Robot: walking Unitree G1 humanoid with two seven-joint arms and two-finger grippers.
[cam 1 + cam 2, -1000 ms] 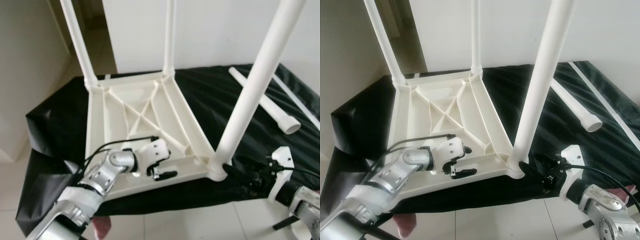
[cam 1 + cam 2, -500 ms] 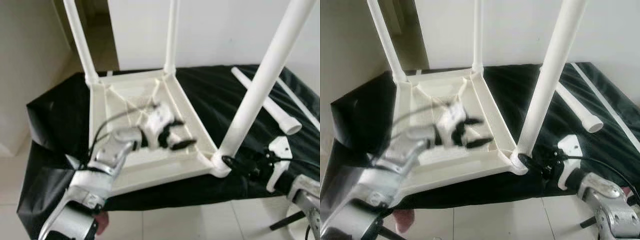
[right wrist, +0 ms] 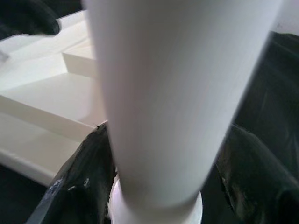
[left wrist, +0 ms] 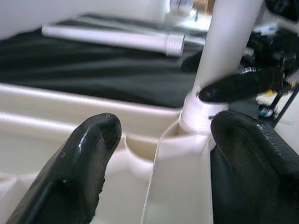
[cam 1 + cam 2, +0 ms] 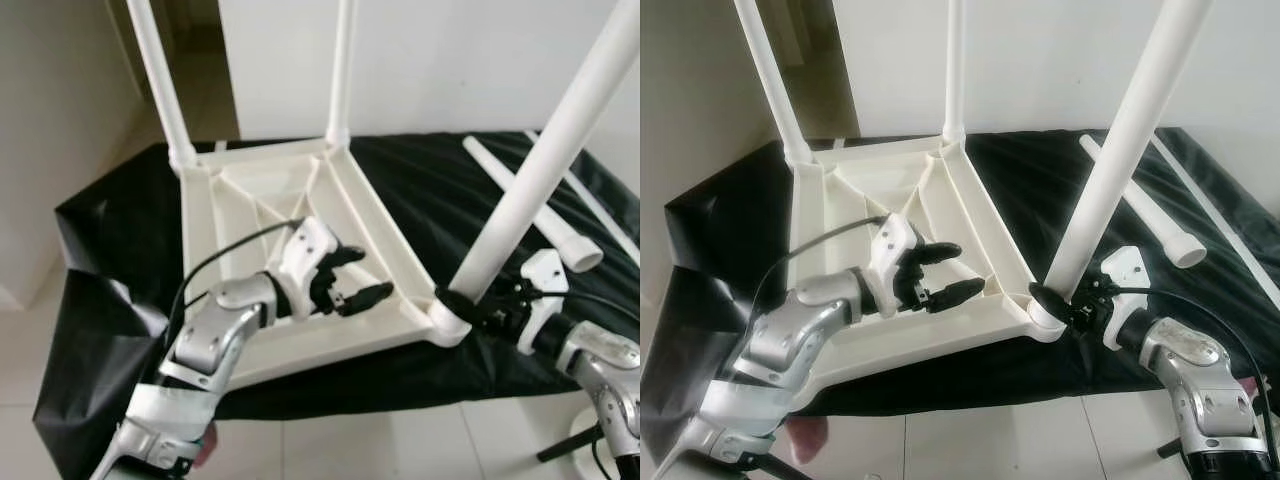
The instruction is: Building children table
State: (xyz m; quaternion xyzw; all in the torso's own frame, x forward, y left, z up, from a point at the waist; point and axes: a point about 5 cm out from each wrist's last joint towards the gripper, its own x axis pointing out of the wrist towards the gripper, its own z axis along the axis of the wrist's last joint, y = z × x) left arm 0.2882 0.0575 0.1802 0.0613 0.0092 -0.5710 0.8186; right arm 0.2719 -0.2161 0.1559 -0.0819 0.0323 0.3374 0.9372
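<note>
Left eye view: an upturned white table (image 5: 290,200) lies on a black-covered tabletop (image 5: 430,190). Right gripper (image 5: 1065,303), jaws clamped around the near leg (image 5: 1120,150). Left gripper (image 5: 950,270) hovers inside the frame, jaws apart.
</note>
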